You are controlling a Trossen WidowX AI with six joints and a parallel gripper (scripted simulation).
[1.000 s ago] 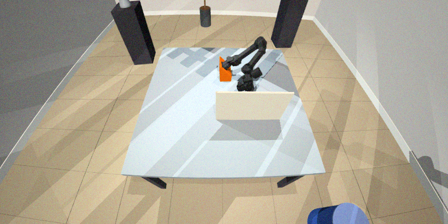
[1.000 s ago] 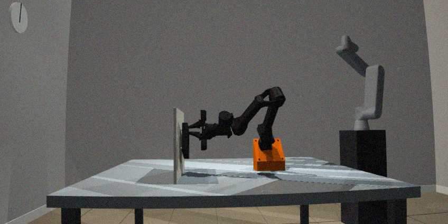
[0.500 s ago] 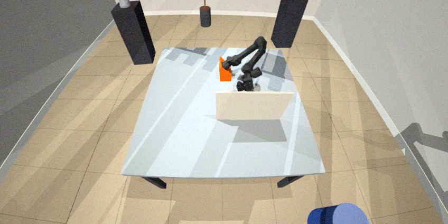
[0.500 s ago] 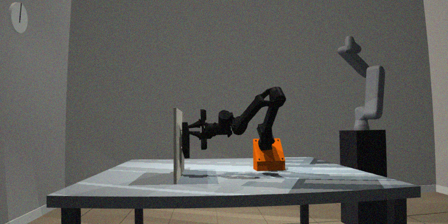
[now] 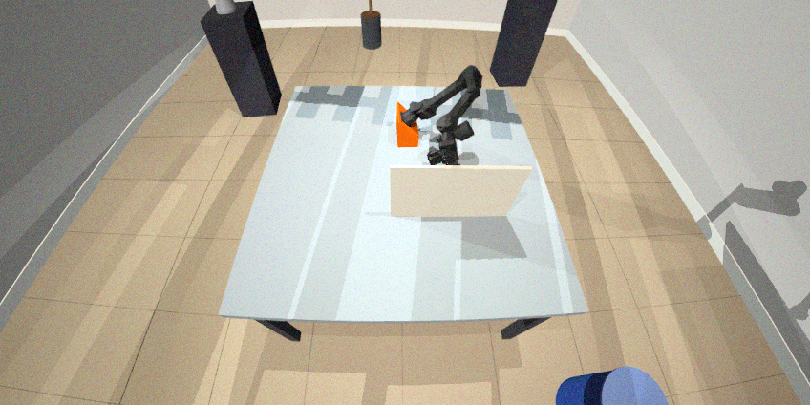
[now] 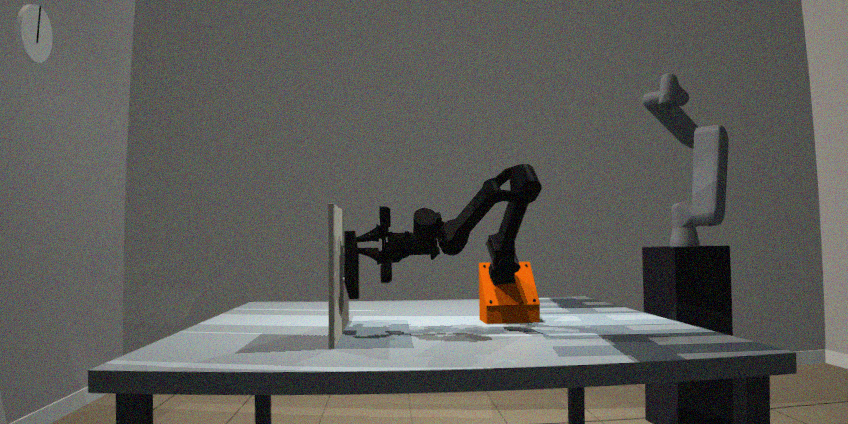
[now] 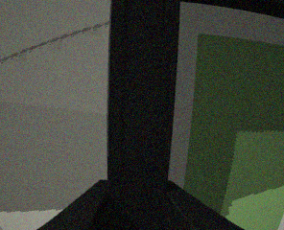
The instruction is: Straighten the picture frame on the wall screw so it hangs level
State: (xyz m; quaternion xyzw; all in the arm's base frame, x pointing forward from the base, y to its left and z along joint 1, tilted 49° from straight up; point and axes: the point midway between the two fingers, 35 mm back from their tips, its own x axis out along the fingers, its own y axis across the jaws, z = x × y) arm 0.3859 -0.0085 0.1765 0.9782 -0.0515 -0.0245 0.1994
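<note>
The picture frame has a black border, a grey inner mat and a green picture. It hangs close to the face of the pale upright wall panel. In the wrist view its black side bar stands nearly upright in the middle, and its top bar slopes down a little to the right at the upper right. My gripper is shut on this side bar. The screw and the notched strip are hidden. I cannot tell from these views whether the frame is level.
The panel stands on the white table. The arm's orange base sits behind the gripper, on the same table. Dark pedestals with grey arms and a potted plant stand beyond the table.
</note>
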